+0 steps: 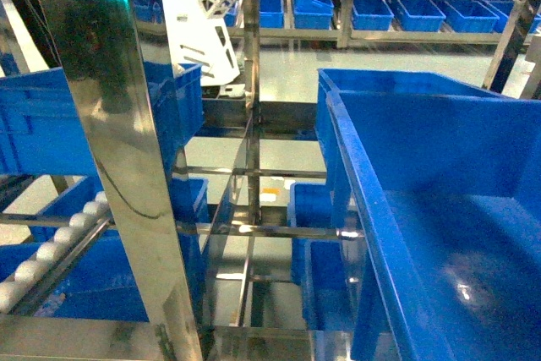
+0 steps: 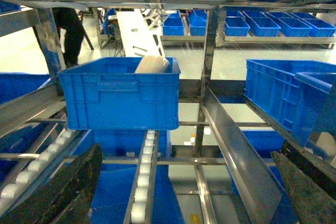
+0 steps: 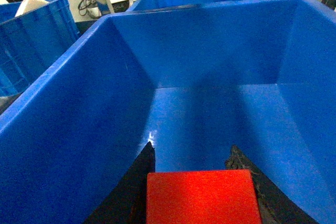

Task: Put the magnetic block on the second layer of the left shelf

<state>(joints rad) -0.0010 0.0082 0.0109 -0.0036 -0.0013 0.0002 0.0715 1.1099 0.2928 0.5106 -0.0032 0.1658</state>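
My right hand (image 3: 197, 182) is clamped on the magnetic block (image 3: 202, 196): red cube at bottom centre of the right wrist view, one dark finger (image 3: 134, 182) on each side. Block sits above the interior of a deep blue crate (image 3: 79, 108), off its floor. My left hand (image 2: 184, 192) is spread wide, holding nothing; fingers at lower left and lower right of the left wrist view. Ahead, centre frame, a blue crate (image 2: 121, 95) w/ a white object (image 2: 153, 64) inside sits on the steel rack, above a white roller rail (image 2: 144, 174).
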